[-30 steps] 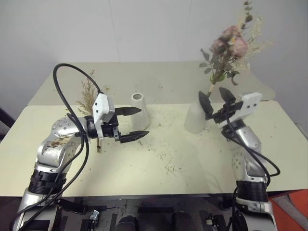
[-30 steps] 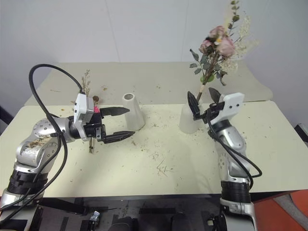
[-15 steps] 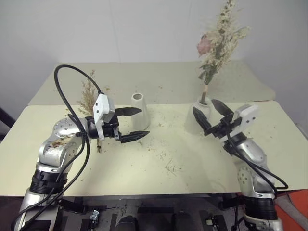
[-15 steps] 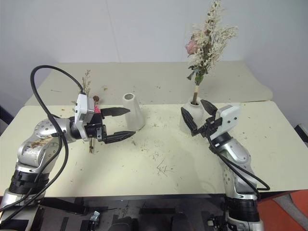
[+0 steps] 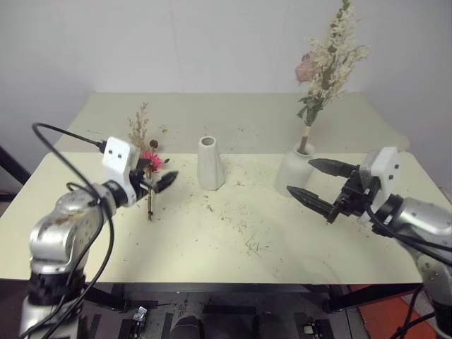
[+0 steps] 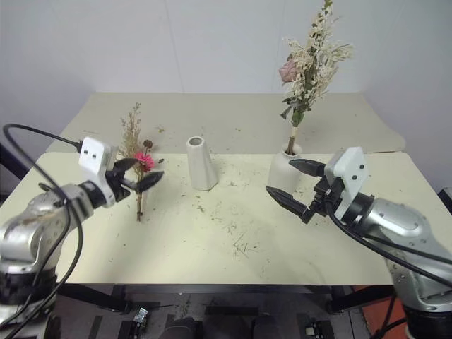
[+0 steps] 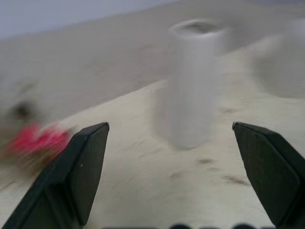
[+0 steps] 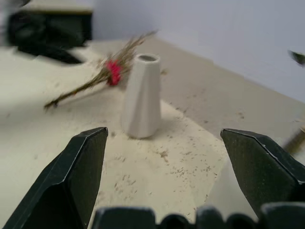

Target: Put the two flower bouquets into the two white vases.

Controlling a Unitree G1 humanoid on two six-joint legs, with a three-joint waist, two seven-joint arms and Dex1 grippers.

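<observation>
A plain white wall backs two cream benches pushed together, and the near bench (image 5: pixel 233 247) is strewn with dry plant crumbs. On it we see the slim conical vase (image 5: pixel 209 163) standing upright near the middle, empty. The rounded vase (image 5: pixel 294 169) stands at about three o'clock from it, well apart, and holds the cream-and-rose bouquet (image 5: pixel 326 60), whose stem rises steeply from its mouth. The tan grass bouquet with the pink daisy (image 5: pixel 145 161) lies flat on the bench at about nine o'clock from the slim vase, stem end toward the bench's near edge.

Our left hand (image 5: pixel 161 181) hovers open just beside the daisy, at roughly four o'clock from the bloom, fingers spread and holding nothing; whether a fingertip brushes the stem we cannot tell. In the left wrist view the pink bloom (image 7: pixel 40 139) sits outside one finger, while the slim vase stands between the two fingers farther off.

Our right hand (image 5: pixel 309 181) is open and empty, fingers wide apart, at about five o'clock from the rounded vase, near it but not touching.
</observation>
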